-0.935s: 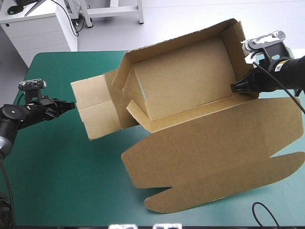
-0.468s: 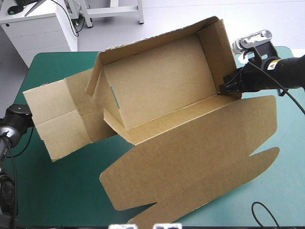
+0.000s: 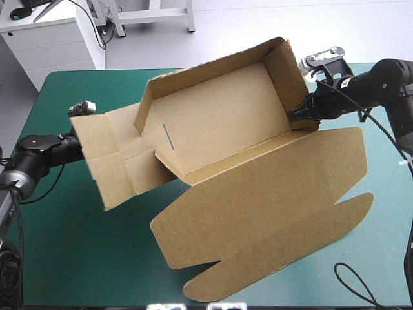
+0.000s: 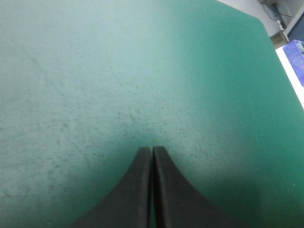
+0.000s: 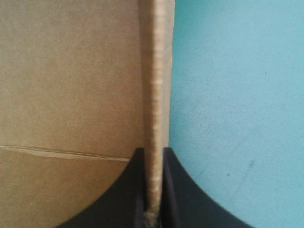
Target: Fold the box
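Shifted left: 1 box (image 3: 219,123) in right tool (image 3: 298,114); left tool (image 4: 151,151) closed.

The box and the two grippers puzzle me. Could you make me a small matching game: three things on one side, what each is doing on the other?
Things:
1. left gripper
2. right gripper
3. lid

States:
A. clamped on an upright end wall of the box
B. spread open on the box's near side
C. shut on nothing, bare teal-green cover ahead

Pairs: 1-C, 2-A, 3-B
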`<control>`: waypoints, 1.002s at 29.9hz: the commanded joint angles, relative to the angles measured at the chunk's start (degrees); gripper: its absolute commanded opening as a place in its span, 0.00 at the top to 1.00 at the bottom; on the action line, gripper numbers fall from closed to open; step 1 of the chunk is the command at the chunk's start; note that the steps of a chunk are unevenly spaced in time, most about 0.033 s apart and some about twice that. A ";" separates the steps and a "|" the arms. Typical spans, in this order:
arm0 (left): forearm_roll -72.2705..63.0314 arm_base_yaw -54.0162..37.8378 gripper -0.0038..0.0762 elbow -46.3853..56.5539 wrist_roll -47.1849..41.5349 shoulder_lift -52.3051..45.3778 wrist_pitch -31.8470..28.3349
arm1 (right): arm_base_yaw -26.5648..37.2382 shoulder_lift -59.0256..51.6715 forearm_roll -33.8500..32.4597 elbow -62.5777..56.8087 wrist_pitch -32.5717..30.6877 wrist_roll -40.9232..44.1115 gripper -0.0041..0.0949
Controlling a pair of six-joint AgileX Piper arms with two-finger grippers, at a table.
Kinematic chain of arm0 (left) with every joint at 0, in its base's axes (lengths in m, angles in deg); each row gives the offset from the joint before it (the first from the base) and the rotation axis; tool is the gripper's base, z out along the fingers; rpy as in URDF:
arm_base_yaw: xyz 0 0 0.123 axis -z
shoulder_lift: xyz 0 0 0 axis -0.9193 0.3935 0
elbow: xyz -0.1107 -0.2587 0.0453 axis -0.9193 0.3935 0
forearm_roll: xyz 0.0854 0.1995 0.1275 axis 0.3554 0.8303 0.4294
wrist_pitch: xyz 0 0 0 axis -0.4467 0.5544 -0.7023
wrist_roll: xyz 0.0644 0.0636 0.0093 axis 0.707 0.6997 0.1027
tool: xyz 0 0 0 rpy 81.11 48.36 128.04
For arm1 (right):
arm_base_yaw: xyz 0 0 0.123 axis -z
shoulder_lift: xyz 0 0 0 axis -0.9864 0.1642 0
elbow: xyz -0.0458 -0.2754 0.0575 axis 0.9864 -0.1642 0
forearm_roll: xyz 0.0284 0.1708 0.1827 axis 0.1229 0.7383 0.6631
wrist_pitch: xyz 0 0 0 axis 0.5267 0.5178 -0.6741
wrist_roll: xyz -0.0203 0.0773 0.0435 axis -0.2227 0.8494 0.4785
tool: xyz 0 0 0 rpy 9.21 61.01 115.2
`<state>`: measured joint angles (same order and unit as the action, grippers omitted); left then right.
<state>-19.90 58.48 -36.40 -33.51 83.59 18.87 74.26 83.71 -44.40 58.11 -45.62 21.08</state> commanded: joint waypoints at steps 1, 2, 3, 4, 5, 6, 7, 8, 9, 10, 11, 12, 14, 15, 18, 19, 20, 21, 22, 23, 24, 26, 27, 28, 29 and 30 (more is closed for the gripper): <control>-4.54 1.87 0.96 -1.92 0.14 -4.34 2.97 | 0.67 -0.81 1.57 1.81 4.45 0.40 0.98; -4.37 2.31 0.96 -1.92 0.14 -4.94 2.97 | 0.67 -0.49 1.57 1.81 4.72 0.67 0.98; -4.37 2.74 0.96 -1.80 0.02 -5.72 2.97 | 0.67 -0.38 1.57 1.81 4.86 0.67 0.98; -4.37 3.20 0.96 -1.73 -0.58 -6.16 2.97 | 0.67 -0.23 1.47 1.81 5.00 0.85 0.98; -4.37 3.47 0.96 -1.73 -1.41 -6.81 2.97 | 0.67 -0.09 1.47 1.81 5.27 1.29 0.98; -4.63 3.91 0.96 -1.73 -2.31 -7.21 2.97 | 0.67 0.15 1.31 1.81 5.40 1.79 0.98; -4.78 4.03 0.96 -1.73 -4.34 -7.85 3.16 | 0.67 0.14 0.64 1.70 5.67 2.46 0.98; -4.89 4.51 0.96 -1.73 -6.18 -8.40 3.69 | 0.67 0.17 -0.21 1.70 5.80 3.27 0.98; -4.95 4.99 0.96 -1.73 -6.58 -8.95 3.74 | 0.67 0.27 -0.68 1.70 6.07 3.53 0.97; -4.95 5.44 0.96 -1.73 -7.01 -9.43 3.53 | 0.67 0.27 -0.87 1.70 6.07 3.54 0.97; -4.75 6.06 0.96 -1.73 -7.59 -9.95 3.24 | 0.67 0.27 -1.17 1.70 6.15 3.63 0.97; -4.46 6.77 0.96 -1.73 -8.36 -10.42 2.52 | 0.67 0.27 -1.45 1.70 6.15 4.07 0.97; -4.15 8.34 0.96 -1.73 -10.25 -11.58 -0.62 | 0.24 0.27 -2.04 1.70 6.48 5.28 0.97; -4.15 9.12 0.96 -1.73 -10.68 -12.11 -2.45 | -0.02 0.27 -2.81 1.70 6.52 5.82 0.97; -4.15 10.90 0.96 -1.73 -11.68 -13.87 -6.41 | -1.09 0.27 -5.05 1.70 6.74 6.66 0.97; -4.15 11.41 0.96 -1.73 -11.68 -14.24 -6.95 | -1.32 0.27 -5.58 1.70 6.85 7.06 0.97; -4.15 11.75 0.96 -1.73 -11.68 -14.53 -7.10 | -1.71 0.27 -6.19 1.70 6.99 7.68 0.97; -4.15 12.01 0.96 -1.73 -12.39 -14.52 -7.10 | -1.98 0.27 -6.92 1.70 7.00 8.36 0.97; -4.15 12.29 0.96 -1.73 -14.05 -14.64 -6.99 | -2.23 0.27 -7.56 1.70 7.00 8.70 0.97; -4.15 12.65 0.96 -1.73 -14.86 -14.64 -7.10 | -2.35 0.27 -7.58 1.70 7.00 8.70 0.97; -4.15 12.98 0.96 -1.73 -14.97 -14.64 -7.10 | -2.49 0.27 -7.39 1.70 7.00 8.70 0.97; -4.15 13.27 0.96 -1.73 -14.97 -14.64 -7.11 | -2.94 0.27 -7.53 1.70 7.00 9.13 0.97; -4.15 13.55 0.96 -1.73 -14.97 -14.64 -7.11 | -3.24 0.27 -7.53 1.70 7.00 9.13 0.97; -4.15 13.78 0.96 -1.73 -14.97 -14.64 -7.25 | -3.72 0.27 -7.53 1.70 7.00 9.24 0.97; -4.15 14.04 0.96 -1.73 -14.97 -14.64 -7.39 | -3.86 0.37 -7.68 1.70 7.00 9.41 0.97; -4.15 14.32 0.96 -1.73 -14.85 -14.64 -7.63 | -4.31 0.37 -7.67 1.70 7.00 9.55 0.97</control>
<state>-20.68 71.86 -36.40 -48.02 70.70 11.96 70.77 86.18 -53.48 58.11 -41.91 29.84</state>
